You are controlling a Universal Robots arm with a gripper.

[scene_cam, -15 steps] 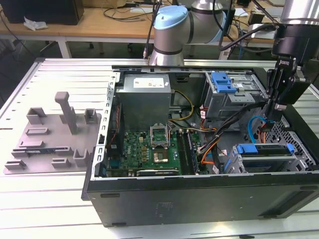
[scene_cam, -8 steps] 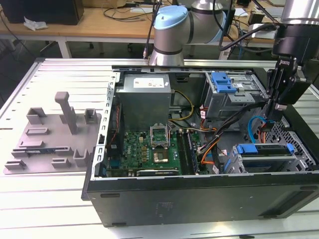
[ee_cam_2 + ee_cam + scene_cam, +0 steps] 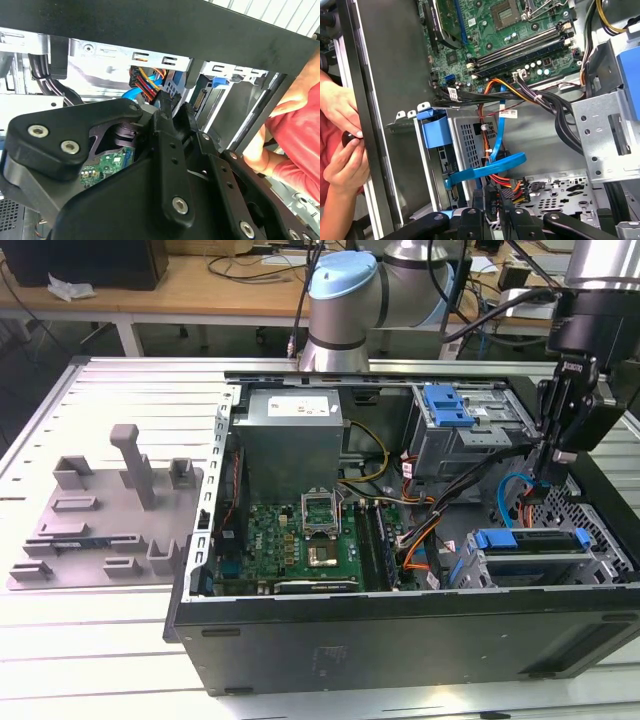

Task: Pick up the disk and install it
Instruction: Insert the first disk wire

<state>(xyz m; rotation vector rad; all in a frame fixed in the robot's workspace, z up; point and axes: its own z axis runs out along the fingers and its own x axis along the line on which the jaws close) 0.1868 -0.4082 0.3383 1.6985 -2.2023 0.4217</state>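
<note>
The disk (image 3: 527, 566) stands on edge in the lower drive cage at the exterior view's right, inside the open computer case, with its blue carrier rail (image 3: 530, 538) on top. In the first wrist view, the blue rail end (image 3: 436, 133) shows at the cage's mouth. My gripper (image 3: 548, 466) hangs just behind that cage. In both wrist views its fingers close on a black power connector (image 3: 493, 199) with orange, red and yellow wires (image 3: 146, 83). A blue data cable (image 3: 490, 169) loops from the cage beside it.
A person's hands (image 3: 340, 131) and red sleeve (image 3: 300, 135) rest at the case wall near the cage. The motherboard (image 3: 305, 540), an upper drive cage with a blue latch (image 3: 447, 406), and cable bundles crowd the case. A grey tray with posts (image 3: 110, 510) sits at the exterior view's left.
</note>
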